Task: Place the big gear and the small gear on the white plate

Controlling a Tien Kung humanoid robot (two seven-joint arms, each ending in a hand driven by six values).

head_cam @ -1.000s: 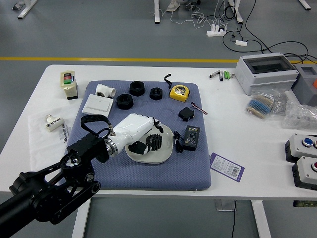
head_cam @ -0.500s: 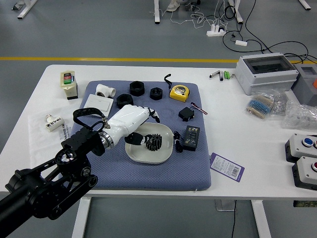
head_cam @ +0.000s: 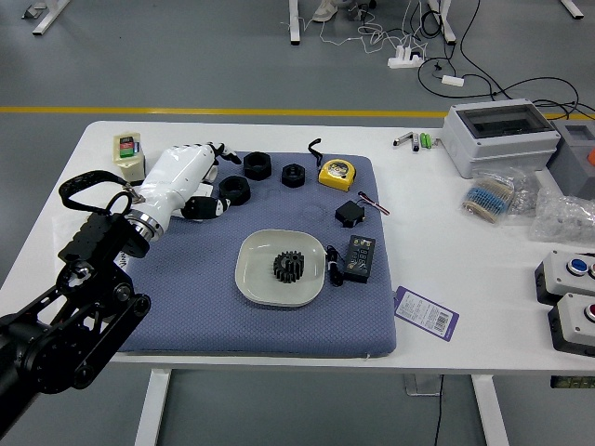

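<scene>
- I see one black toothed gear [head_cam: 288, 267] on the rounded white plate [head_cam: 255, 271], just off centre towards three o'clock.
- My left hand [head_cam: 173, 186], white with black fingertips, is out at the plate's ten o'clock, fingers parted, nothing visibly in its grasp.

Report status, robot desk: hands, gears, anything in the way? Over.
Left hand open, fingertips near a black ring. Right hand out of view. One dark gear on the white plate, nothing over it.
</scene>
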